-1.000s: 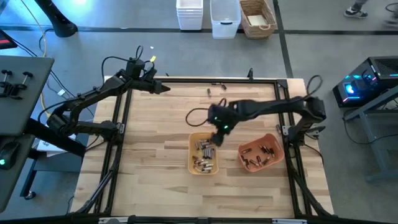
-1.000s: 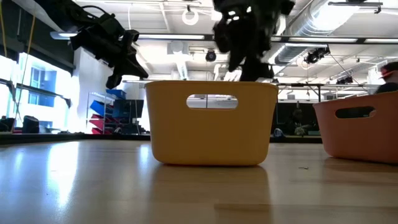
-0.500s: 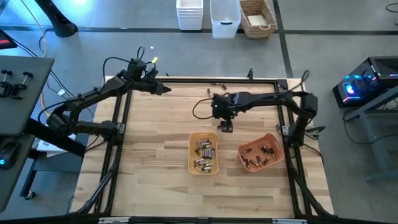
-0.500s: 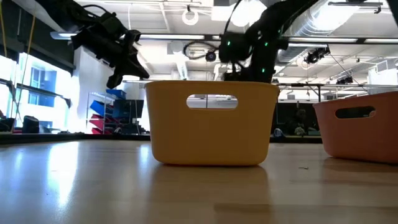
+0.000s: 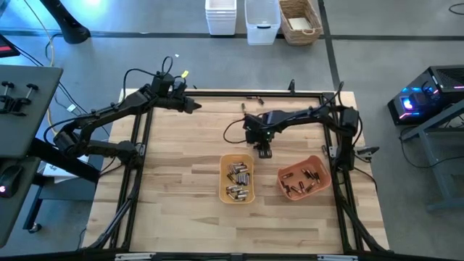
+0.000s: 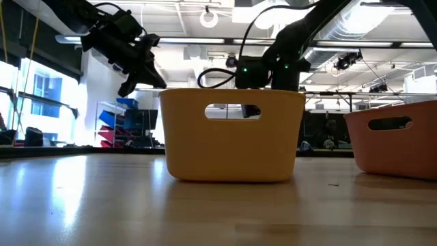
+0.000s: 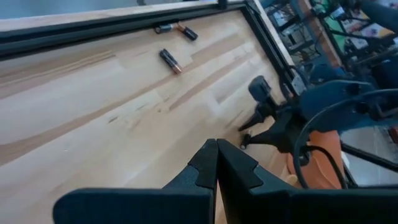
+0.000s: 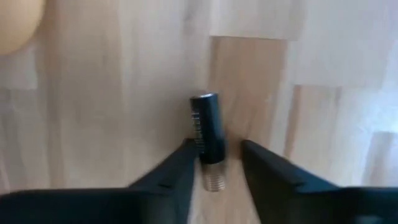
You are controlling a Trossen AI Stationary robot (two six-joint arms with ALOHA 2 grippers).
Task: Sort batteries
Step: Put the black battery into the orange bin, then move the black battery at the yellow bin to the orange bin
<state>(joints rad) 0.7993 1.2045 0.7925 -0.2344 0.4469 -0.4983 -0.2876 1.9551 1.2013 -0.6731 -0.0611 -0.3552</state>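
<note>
**Right claw straddles a dark battery on the bench**

Left claw (image 5: 194,106): hangs above the far left part of the bench (image 5: 181,167), over bare wood. Fingers pressed together, nothing between them (left wrist view).

Loose batteries (image 7: 169,60): three dark cells with coppery ends lie on the wood near the bench's far rail, seen from the left wrist; one sits apart, two lie end to end closer to the rail.

Yellow tray (image 5: 237,178): centre front of the bench, holding a heap of silvery and dark batteries (image 5: 238,181).

Right claw (image 5: 264,151): down at the bench surface, just behind the yellow tray's far edge. In the right wrist view the fingers (image 8: 174,173) are spread, one on each side of a single dark battery (image 8: 206,131) with a silvery end, lying flat on the wood. One finger looks to be touching the cell; the other stands a little off it. No full pinch visible.

Orange tray (image 5: 304,178): front right, tilted askew beside the yellow tray, with several batteries inside.
</note>
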